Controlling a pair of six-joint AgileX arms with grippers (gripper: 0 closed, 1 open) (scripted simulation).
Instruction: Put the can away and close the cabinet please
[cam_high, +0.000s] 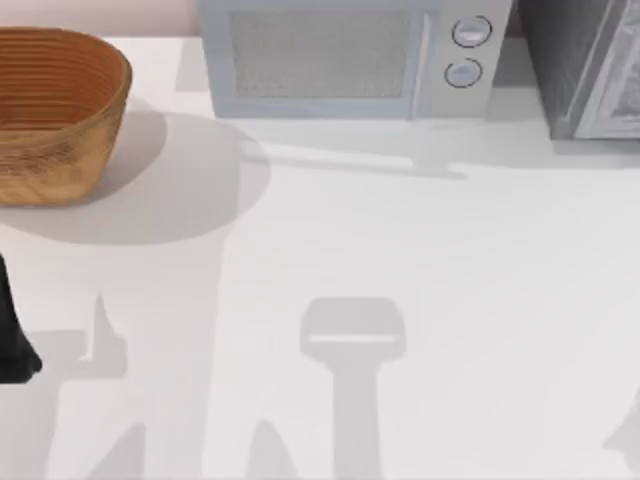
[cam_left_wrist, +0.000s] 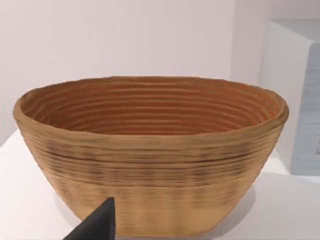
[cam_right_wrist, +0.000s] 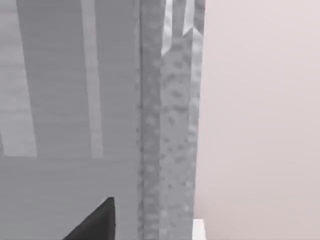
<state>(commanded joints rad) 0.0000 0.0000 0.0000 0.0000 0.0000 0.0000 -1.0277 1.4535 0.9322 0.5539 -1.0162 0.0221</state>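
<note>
The microwave (cam_high: 350, 60) stands at the table's (cam_high: 400, 260) far edge in the top view, with a woven basket (cam_high: 55, 110) to its left and a grey cabinet (cam_high: 585, 65) to its right. A dark part of the left arm (cam_high: 12, 340) sits at the table's left edge, nearer than the basket. The left wrist view faces the basket's wall (cam_left_wrist: 150, 165), a dark fingertip (cam_left_wrist: 97, 225) low before it. The right wrist view faces the cabinet's speckled edge (cam_right_wrist: 170, 135) up close, behind another dark fingertip (cam_right_wrist: 95, 222). Whether either pincer is open, I cannot tell. The can is in none of the three views.
</note>
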